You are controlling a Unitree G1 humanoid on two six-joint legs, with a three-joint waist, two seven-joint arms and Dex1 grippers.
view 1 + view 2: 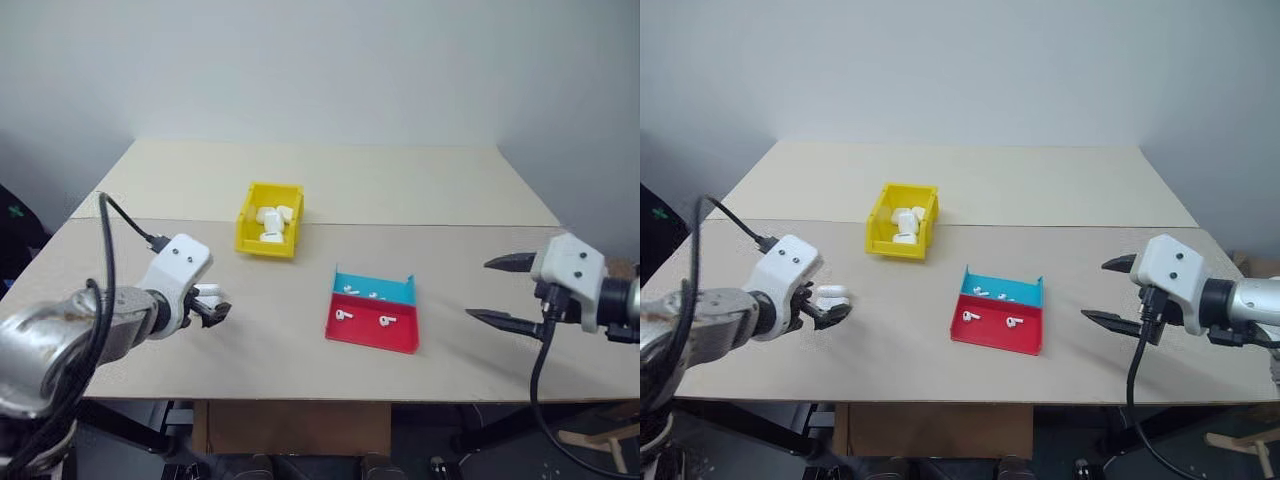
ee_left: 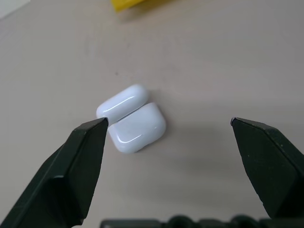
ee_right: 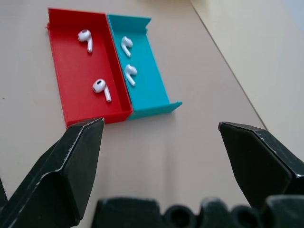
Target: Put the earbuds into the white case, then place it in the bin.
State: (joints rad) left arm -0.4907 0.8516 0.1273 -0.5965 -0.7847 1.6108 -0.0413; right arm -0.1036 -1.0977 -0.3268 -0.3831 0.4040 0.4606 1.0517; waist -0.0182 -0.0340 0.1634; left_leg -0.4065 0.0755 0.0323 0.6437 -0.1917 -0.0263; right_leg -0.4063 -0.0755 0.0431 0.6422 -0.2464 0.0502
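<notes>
Starting at the left side of the table (image 1: pixel 420 185), the left gripper (image 2: pixel 168 126) hangs just above the tabletop with its two black fingers (image 2: pixel 83 156) spread wide and nothing between them. Right before those fingers lies the white case (image 2: pixel 132 118), opened out flat on the bare surface so that its lid and its body rest side by side, touching along the hinge; one fingertip is near the lid's edge, but whether it touches cannot be told. Farther back and a little toward the middle stands the bin (image 1: pixel 270 220), yellow, with several white cases piled inside it. Nearer the table's centre sits a flat tray (image 1: pixel 372 312), its back compartment blue and its front compartment red. The earbuds (image 3: pixel 99 86) lie loose in it, two in the red part and two in the blue, each pair well apart. On the right, the right gripper (image 1: pixel 500 290) is held over the tabletop, clear of the tray, its fingers parted as wide as the left's and gripping nothing.
</notes>
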